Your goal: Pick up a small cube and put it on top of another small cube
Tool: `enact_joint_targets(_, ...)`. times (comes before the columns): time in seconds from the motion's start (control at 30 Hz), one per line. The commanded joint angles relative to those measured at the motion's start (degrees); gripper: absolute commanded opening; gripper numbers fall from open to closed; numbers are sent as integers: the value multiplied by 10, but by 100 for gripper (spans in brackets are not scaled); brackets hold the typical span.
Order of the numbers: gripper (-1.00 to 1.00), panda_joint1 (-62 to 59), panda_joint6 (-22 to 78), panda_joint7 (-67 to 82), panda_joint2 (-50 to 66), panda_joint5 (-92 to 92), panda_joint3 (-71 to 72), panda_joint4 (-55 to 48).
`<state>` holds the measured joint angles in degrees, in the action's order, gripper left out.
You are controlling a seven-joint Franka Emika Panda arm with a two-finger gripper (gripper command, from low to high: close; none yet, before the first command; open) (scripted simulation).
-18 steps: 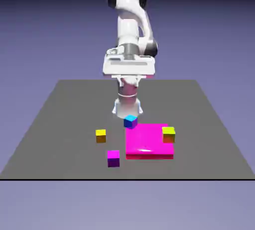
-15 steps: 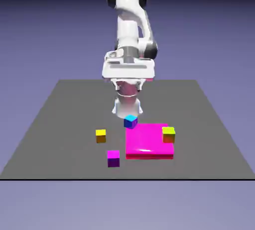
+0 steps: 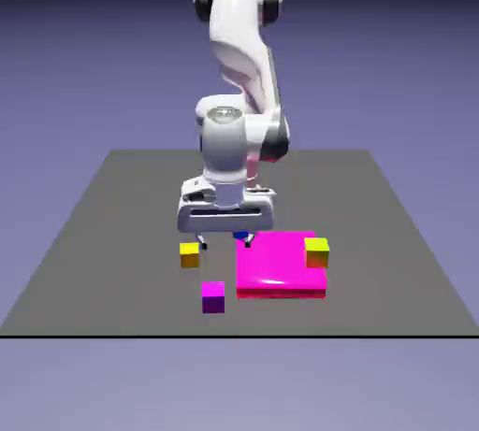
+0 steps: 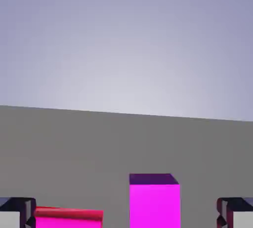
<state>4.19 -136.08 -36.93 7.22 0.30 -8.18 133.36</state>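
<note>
one white robot arm with a two-finger gripper [image 3: 224, 240], four cubes and one large flat magenta slab [image 3: 276, 270] on one dark grey table [image 3: 103, 233]. landmark: the slab. cubes counted in the exterior view: one tiny cube with a magenta top and purple sides [image 3: 213, 296], off the slab's near corner on the exterior view's left, apart from it; one small yellow cube [image 3: 190, 253], beyond the same edge of the slab, further back; one larger yellow-green and orange cube [image 3: 317, 251], resting on the slab at its far corner on the exterior view's right; one tiny cyan-topped blue cube [image 3: 241, 235], at the slab's far corner on the exterior view's left, almost wholly hidden behind the lowered hand. gripper released, jaws spread wide, grasping nothing, hanging low above the table just behind the slab's far edge. the hand view alone shows both grey fingertips [image 4: 15, 214] at the bottom corners, well apart, with the magenta cube [image 4: 154, 200] between them nearer the right tip and one edge of the slab [image 4: 69, 218] beside the left tip; it shows neither the yellow cubes nor the blue cube
</note>
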Motion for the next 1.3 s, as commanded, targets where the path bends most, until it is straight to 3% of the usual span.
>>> enact_joint_targets(0.0, 0, 2, 20, 3, 21, 0, -4, -14)
enact_joint_targets(0.27, 0, 16, 171, 25, 180, 1, -37, -125)
enact_joint_targets(0.43, 0, 8, 79, 31, 239, 12, -29, -91)
enact_joint_targets(0.47, -100, 8, 79, 31, 239, 12, -29, -91)
enact_joint_targets(0.67, -100, 16, 172, 25, 180, 1, -37, -125)
enact_joint_targets(1.27, -100, -18, 238, -60, -193, 10, 72, 181)
